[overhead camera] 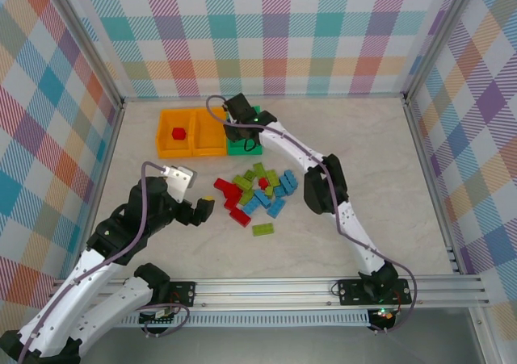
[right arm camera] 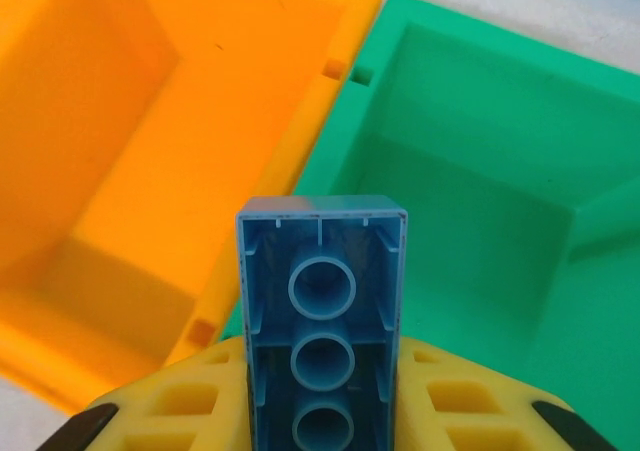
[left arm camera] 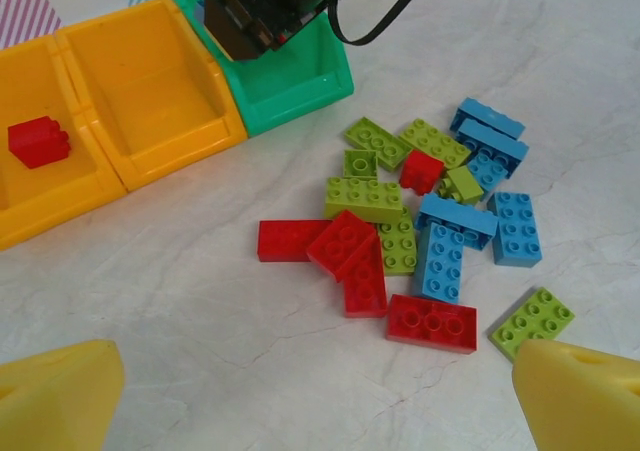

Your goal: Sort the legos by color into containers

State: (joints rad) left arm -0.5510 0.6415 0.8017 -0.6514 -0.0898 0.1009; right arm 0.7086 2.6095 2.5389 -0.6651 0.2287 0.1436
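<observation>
Above the wall shared by an orange bin (right arm camera: 130, 121) and the green bin (right arm camera: 470, 111), the right gripper (overhead camera: 242, 130) clamps one end of a blue brick (right arm camera: 322, 271). The brick is likely light, rigid and slick, and best pinched across its flat sides. The left gripper (left arm camera: 320, 399) hangs wide open near the loose legos (left arm camera: 440, 261).

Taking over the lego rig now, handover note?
Left gripper: open, empty, hovering near the pile.
Right gripper: shut on a blue brick, above the seam between the middle orange bin and the green bin.
Bins: the left orange bin holds one red brick; the other two look empty.
Done: one red sorted.
Left: drop the blue brick, then sort the red, green and blue pile on the table.
</observation>
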